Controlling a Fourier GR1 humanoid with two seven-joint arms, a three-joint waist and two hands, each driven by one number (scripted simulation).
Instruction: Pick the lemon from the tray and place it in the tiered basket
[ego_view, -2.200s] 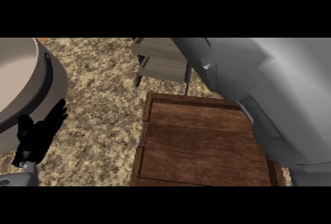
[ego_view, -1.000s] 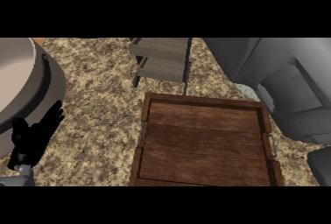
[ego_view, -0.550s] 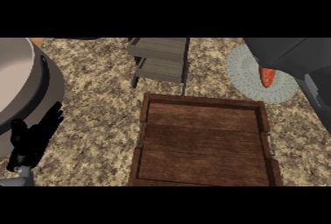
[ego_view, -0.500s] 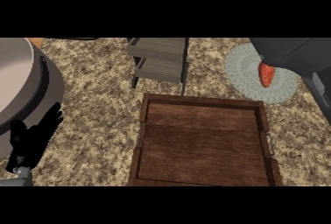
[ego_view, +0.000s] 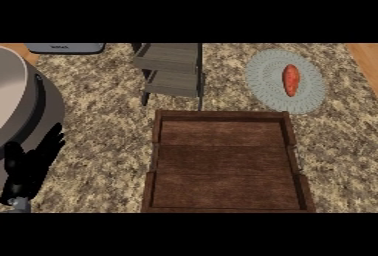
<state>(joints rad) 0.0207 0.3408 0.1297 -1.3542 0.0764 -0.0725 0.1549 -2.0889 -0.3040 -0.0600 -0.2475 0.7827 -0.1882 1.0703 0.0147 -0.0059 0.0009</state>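
Left hand at 8 o'clock of the view, low by the near edge: fingers straight and pointing toward 12–1 o'clock, nothing held, at rest. It overlaps the rim of a large round grey vessel that fills the 9 o'clock side; whether the two touch cannot be told. Speckled stone desk carries everything. Wooden tray at centre to 6 o'clock, rectangular, dark plank floor, raised rim on all four sides, long axis running 6 to 12; its floor shows bare wood. Lemon: not visible anywhere in this view, so its place cannot be told. Tiered basket just beyond the tray's far rim at 11–12 o'clock, two grey tiers on dark posts, apart from the tray. At 1–2 o'clock from the tray, well apart from the basket, a round pale grey plate with an orange-red elongated vegetable lying on it, lengthwise 6 to 12. Farthest, at 11 o'clock on the view's top edge, a grey appliance, only partly seen.
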